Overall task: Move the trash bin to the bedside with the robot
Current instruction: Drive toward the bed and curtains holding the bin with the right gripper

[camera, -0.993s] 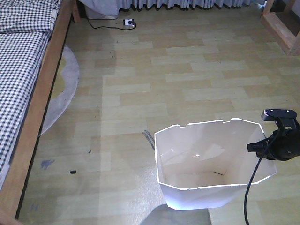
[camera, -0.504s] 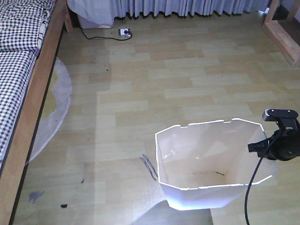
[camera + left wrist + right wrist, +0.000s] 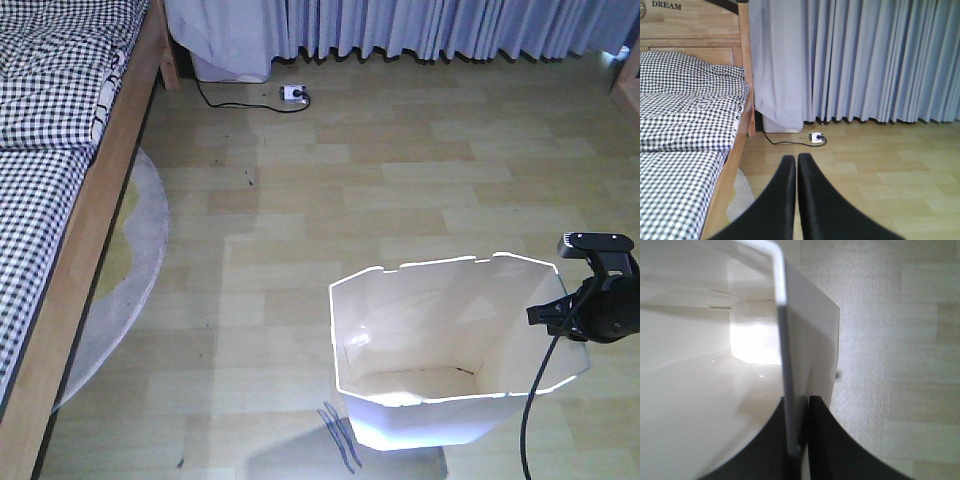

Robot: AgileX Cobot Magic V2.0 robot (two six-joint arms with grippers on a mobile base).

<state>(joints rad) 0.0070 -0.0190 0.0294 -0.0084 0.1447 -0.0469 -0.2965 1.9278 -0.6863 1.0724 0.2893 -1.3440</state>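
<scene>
The white faceted plastic bin [image 3: 450,335] is clamped at its 3 o'clock rim by the right gripper [image 3: 799,407]; the left gripper [image 3: 796,160] is seen closed.

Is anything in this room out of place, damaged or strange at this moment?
Nothing is spilled or broken. Only small things: dark scuff marks on the floor by the trash bin, and a power strip lying near the curtain.

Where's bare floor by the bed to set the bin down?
The widest bare floor runs from the round rug across to the trash bin and up to the curtain. Right along the bed frame the rug covers the floor, and nothing stands on it. It is crowded only by the bed's head corner, with the power strip and cable.
</scene>
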